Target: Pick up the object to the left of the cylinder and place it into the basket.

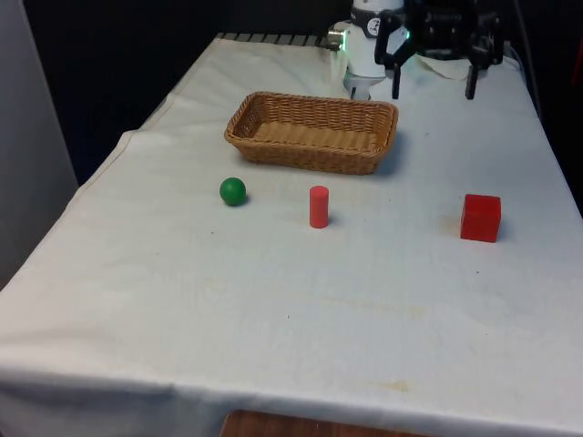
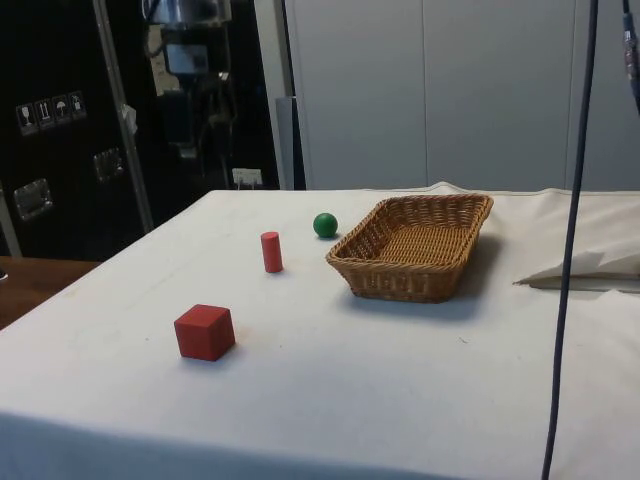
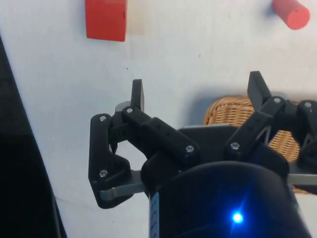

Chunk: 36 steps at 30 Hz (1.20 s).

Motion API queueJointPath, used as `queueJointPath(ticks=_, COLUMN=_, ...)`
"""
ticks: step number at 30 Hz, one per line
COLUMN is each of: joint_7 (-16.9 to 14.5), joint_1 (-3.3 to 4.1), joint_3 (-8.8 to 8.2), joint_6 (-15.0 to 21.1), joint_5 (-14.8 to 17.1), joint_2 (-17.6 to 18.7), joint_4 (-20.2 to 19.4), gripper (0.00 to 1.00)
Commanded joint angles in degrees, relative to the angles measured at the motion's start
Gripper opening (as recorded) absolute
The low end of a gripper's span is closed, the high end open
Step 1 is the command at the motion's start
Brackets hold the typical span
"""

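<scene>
A green ball (image 1: 232, 191) (image 2: 325, 225) lies on the white cloth, to the front view's left of an upright red cylinder (image 1: 318, 207) (image 2: 271, 251) (image 3: 292, 12). Behind them stands a woven wicker basket (image 1: 301, 157) (image 2: 400, 280) (image 3: 223, 111) with nothing in it. My gripper (image 1: 434, 89) (image 3: 198, 91) hangs open and holds nothing, high above the table's far end, beyond the basket's right corner and far from the ball.
A red cube (image 1: 480, 218) (image 2: 205, 331) (image 3: 105, 19) sits to the front view's right of the cylinder. A fold of white cloth (image 2: 585, 270) lies bunched at the far end near the robot's base. A dark cable (image 2: 570, 240) hangs down in the side view.
</scene>
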Motion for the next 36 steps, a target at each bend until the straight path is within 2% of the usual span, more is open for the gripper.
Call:
queueJointPath(ticks=1, joint_7=-0.5, joint_1=-0.06, joint_3=0.40, joint_6=1.0, joint_5=1.0, joint_2=0.2, joint_4=-0.3, gripper=1.00)
queueJointPath(ticks=5, joint_7=-0.3, joint_1=0.00, joint_3=0.52, joint_6=0.9, joint_5=1.0, joint_2=0.9, joint_4=-0.1, gripper=1.00)
queueJointPath(ticks=11, joint_7=-0.1, joint_1=0.11, joint_3=2.12, joint_6=2.8, joint_5=2.3, joint_2=2.0, joint_4=-0.3, gripper=1.00)
queueJointPath(ticks=14, joint_7=0.1, joint_1=0.00, joint_3=2.23, joint_6=2.3, joint_5=1.8, joint_2=2.1, joint_4=-0.2, gripper=1.00)
queueJointPath(ticks=18, joint_7=0.9, joint_1=0.11, joint_3=3.61, joint_6=4.2, joint_5=2.3, joint_2=3.4, joint_4=-0.2, gripper=1.00)
queueJointPath(ticks=29, joint_7=2.2, joint_1=0.06, joint_3=5.44, joint_6=5.7, joint_5=1.9, joint_2=5.0, joint_4=-0.1, gripper=1.00)
queueJointPath(ticks=30, joint_7=2.5, joint_1=0.17, joint_3=6.02, joint_6=6.9, joint_5=2.3, joint_2=5.6, joint_4=0.0, gripper=1.00)
queueJointPath(ticks=36, joint_7=2.8, joint_1=0.00, joint_3=7.22, joint_6=9.1, joint_5=3.0, joint_2=6.9, joint_4=0.0, gripper=1.00)
